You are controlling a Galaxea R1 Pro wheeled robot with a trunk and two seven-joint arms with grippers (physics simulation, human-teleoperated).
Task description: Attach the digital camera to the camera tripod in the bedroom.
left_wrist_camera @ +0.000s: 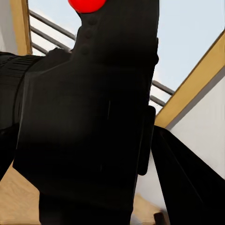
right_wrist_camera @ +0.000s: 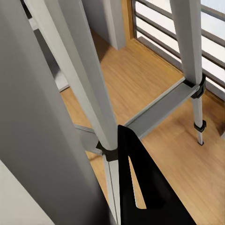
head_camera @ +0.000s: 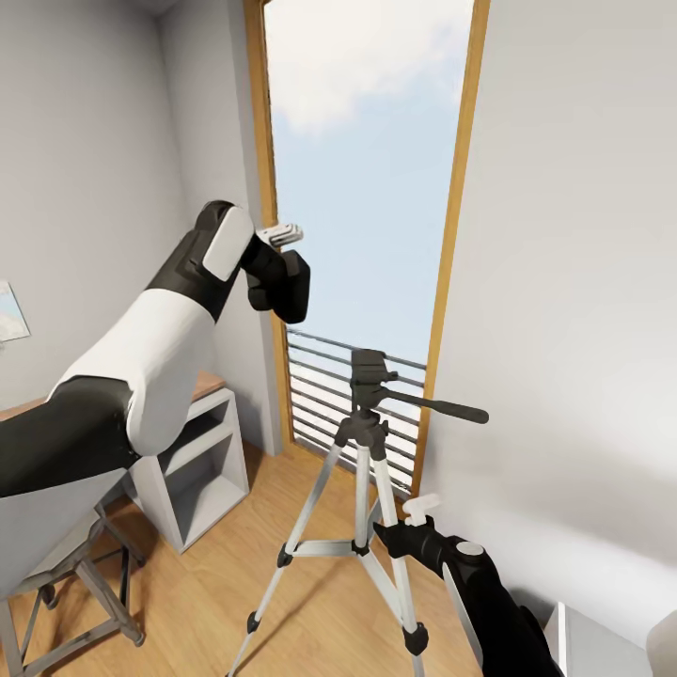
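Jaws, left: your left gripper [head_camera: 279, 235] is closed around the chunky black digital camera with the red round dot [left_wrist_camera: 86, 117], seen close in the left wrist view, the red dot at the frame edge. In the head view the camera [head_camera: 282, 279] hangs dark beneath the raised gripper, high in front of the tall wood-framed window [head_camera: 367, 169].

Jaws, right: you cannot tell how your right gripper [head_camera: 414, 517] stands. One black finger [right_wrist_camera: 140, 187] lies just beside a silver-white leg in the right wrist view.

Camera tripod, three silver-white metal legs, black joints and head [head_camera: 362, 470]: stands upright on the light wood plank floor [head_camera: 207, 602], below and to the right of the held camera, apart from it. Its long black pan handle [head_camera: 442, 406] points right.

Surroundings: grey railing bars [head_camera: 320, 376] behind the tripod; white open shelf unit with wooden top [head_camera: 193, 461] at left; grey metal-legged stool [head_camera: 75, 592] at lower left; pale grey walls [head_camera: 564, 282].
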